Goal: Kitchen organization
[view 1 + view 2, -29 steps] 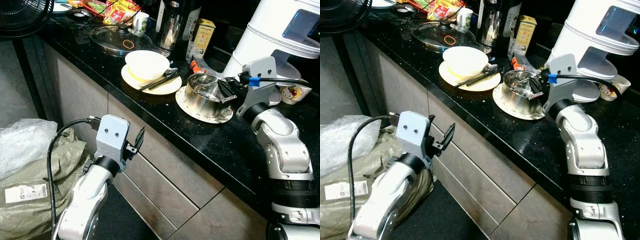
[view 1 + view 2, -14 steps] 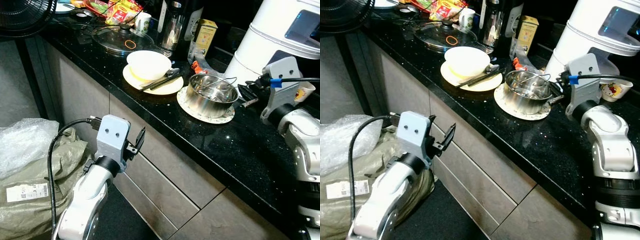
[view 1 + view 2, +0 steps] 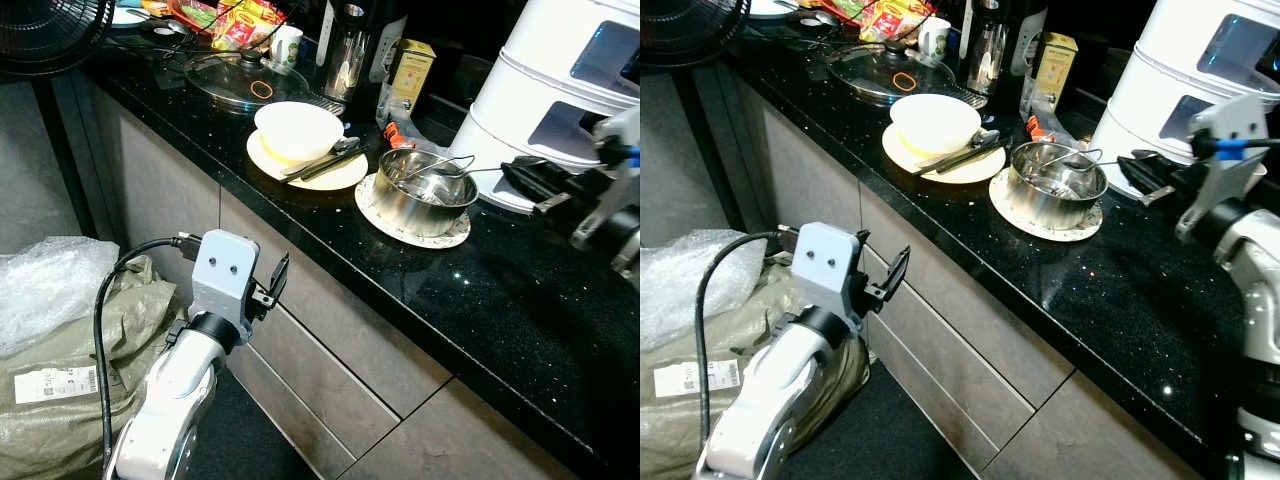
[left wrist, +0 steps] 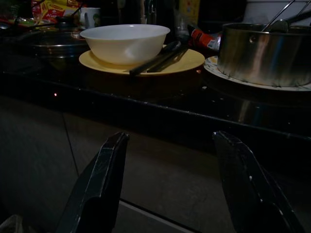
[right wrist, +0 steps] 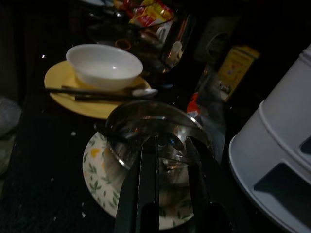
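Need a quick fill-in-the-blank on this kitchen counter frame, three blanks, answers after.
1. The white bowl sits on a ___ plate.
2. The steel pot rests on a plate with a ___ pattern.
3. The black chopsticks lie beside the white ___.

Missing words: yellow; leaf; bowl

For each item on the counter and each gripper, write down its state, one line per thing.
white bowl: upright, empty, on the yellow plate.
chopsticks: lying across the yellow plate.
steel pot: uncovered, on the patterned plate, utensil inside.
glass lid: lying flat on the counter.
left gripper: open, below counter level, holding nothing.
right gripper: open, holding nothing, beside the pot.
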Tool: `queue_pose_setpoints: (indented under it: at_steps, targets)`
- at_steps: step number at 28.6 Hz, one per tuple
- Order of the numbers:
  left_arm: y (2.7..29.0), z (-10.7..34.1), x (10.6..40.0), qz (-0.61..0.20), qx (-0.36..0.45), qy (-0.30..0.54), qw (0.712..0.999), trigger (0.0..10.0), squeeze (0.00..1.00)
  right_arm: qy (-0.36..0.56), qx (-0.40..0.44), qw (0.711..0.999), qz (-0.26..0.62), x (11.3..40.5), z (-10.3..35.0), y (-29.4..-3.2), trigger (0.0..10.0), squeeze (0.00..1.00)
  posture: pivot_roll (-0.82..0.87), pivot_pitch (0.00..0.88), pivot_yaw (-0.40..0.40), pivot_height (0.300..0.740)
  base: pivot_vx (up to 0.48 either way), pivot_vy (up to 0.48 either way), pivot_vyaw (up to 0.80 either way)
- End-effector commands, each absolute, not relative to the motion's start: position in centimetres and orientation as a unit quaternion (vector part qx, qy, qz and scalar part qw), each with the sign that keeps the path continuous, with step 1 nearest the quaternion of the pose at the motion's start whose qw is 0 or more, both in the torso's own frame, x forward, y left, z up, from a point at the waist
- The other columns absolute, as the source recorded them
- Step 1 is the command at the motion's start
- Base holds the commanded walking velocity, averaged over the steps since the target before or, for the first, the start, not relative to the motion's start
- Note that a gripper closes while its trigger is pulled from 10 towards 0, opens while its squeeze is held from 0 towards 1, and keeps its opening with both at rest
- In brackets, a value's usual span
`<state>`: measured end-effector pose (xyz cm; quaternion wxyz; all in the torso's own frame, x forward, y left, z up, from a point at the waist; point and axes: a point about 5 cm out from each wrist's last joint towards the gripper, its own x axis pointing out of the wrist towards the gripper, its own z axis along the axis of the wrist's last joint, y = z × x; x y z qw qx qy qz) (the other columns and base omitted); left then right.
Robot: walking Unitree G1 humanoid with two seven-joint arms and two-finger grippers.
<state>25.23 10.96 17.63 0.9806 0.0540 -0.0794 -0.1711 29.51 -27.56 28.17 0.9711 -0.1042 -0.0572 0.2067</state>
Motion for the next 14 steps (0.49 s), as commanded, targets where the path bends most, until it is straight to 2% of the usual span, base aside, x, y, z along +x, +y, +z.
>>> queue_pose_setpoints:
  at_steps: [1,6,14]
  targets:
    - [10.7,17.2,25.2,-0.176,0.052,-0.069,0.981,10.0,0.0,-0.057,-0.101,0.971,0.207,28.9,28.5,-28.3,0.0,0.0,0.15,0.027,-0.186,0.74,0.0,0.0,0.0]
    - [10.6,17.2,25.2,-0.176,0.051,-0.069,0.981,10.0,0.0,-0.034,-0.118,0.971,0.206,28.3,28.4,-29.5,0.0,0.0,0.14,0.028,-0.188,0.74,0.0,0.0,0.0]
    - [10.5,17.2,25.2,-0.177,0.049,-0.069,0.981,10.0,0.0,-0.078,-0.102,0.978,0.167,26.9,29.8,-32.7,0.0,0.0,0.15,0.025,-0.19,0.74,0.0,0.0,0.0]
